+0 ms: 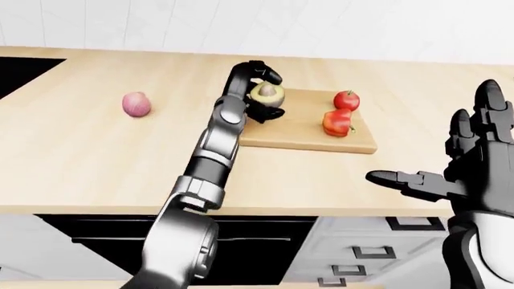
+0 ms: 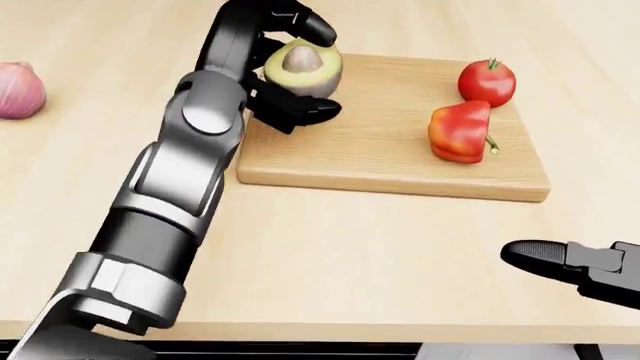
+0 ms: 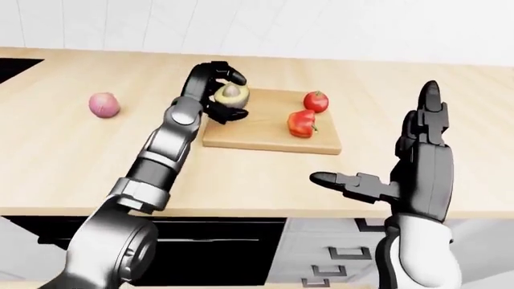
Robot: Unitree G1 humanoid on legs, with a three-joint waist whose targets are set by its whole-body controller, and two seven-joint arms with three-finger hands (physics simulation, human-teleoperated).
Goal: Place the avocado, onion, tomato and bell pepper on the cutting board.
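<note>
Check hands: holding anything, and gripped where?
Left hand holds the avocado half, fingers wrapped around its rim over the cutting board. Right hand is open, empty.

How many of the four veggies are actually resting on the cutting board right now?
2: the tomato and the bell pepper lie at the cutting board's right end. The avocado is held over the board in the left robot hand; the onion sits on the counter, far left.

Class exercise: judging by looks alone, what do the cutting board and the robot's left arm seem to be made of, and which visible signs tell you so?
Cutting board: apparently light wood with a matte finish; grain streaks run across its top and its edge is slightly darker.
Left arm: looks like smooth grey metal or hard plastic, going by its soft glossy highlights; the left hand holding the avocado is matte black, possibly rubber or plastic.
</note>
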